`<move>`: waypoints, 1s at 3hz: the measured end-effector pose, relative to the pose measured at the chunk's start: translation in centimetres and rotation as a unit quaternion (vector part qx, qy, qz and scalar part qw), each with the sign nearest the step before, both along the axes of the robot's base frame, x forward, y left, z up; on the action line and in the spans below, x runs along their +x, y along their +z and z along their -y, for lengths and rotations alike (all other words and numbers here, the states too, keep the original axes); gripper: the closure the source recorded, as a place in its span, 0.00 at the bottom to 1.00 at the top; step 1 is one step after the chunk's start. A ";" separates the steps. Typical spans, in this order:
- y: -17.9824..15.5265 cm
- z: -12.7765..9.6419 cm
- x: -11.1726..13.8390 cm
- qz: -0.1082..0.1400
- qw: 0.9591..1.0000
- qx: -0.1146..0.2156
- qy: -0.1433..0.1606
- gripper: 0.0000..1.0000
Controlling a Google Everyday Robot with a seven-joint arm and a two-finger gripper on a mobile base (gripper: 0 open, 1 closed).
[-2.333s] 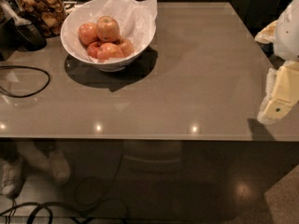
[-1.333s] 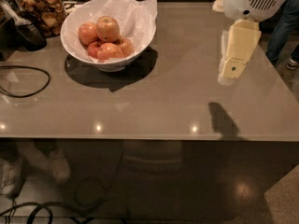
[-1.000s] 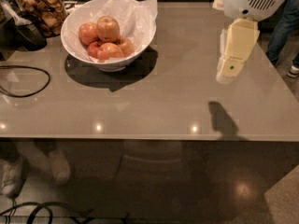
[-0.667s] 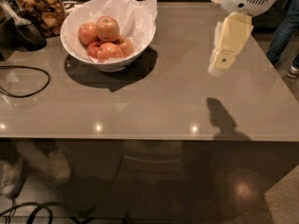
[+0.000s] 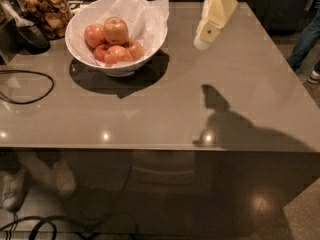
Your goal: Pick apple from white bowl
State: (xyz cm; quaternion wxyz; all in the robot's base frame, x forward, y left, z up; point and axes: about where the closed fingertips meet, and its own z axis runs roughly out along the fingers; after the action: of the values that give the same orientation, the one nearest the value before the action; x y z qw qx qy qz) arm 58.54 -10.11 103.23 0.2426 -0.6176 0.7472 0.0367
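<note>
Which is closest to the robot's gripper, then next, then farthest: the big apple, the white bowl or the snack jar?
The gripper hangs in the air to the right of the white bowl.
1. white bowl: its right rim is just left of the gripper.
2. apple: inside the bowl, on top of the pile.
3. glass jar: far left, behind the bowl.

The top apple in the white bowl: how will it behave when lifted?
Round and smooth, the apple probably slips or rolls under an off-centre grip. It rests on other apples, so they may shift. The end effector hovers apart, beside the white bowl.
</note>
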 end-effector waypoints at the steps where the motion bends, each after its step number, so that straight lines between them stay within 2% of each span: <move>1: 1.4 -0.3 0.8 0.020 1.000 0.011 -0.001 0.00; 2: 0.3 -1.0 1.4 0.018 0.999 0.028 -0.009 0.00; 3: -0.7 -3.4 3.3 0.007 0.999 0.054 -0.004 0.00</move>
State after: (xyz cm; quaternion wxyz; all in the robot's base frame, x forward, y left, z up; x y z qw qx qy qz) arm 61.86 -6.68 102.55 0.2807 -0.6006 0.7452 0.0713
